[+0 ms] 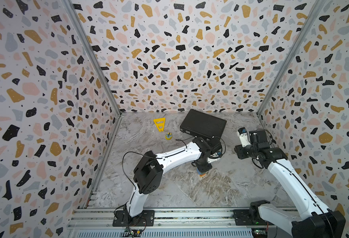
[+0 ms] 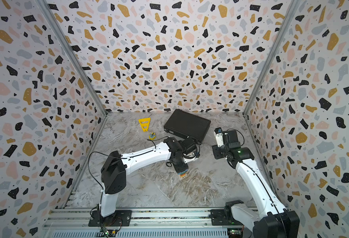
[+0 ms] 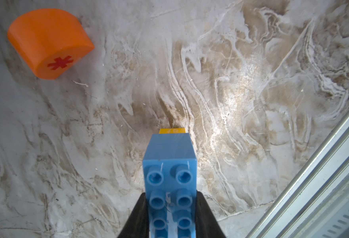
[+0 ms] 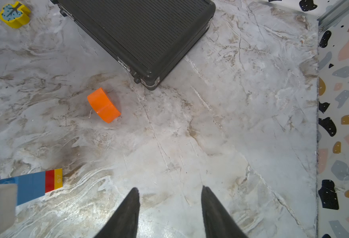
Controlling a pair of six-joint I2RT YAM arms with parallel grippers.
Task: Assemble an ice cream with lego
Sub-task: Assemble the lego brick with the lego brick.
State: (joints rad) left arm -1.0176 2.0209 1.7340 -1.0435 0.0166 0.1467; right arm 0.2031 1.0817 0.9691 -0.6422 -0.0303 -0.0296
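Black fingers (image 3: 137, 216) of my left gripper (image 3: 170, 197) clamp the brick stack (image 3: 169, 152) by its blue sides, yellow end down near the table (image 3: 252, 82). I judge it rigid, light and slick, so flat faces grip best. My right gripper (image 4: 170, 191) gapes empty. The orange dome (image 4: 103, 105) lies apart. Only the left wrist view shows its asterisk, and only the right wrist view the stack's red layer.

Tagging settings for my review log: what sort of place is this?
Likely a robot data-collection cell, not a home: terrazzo-print walls enclose a marble-pattern tabletop, with two robot arms mounted on an aluminium rail.
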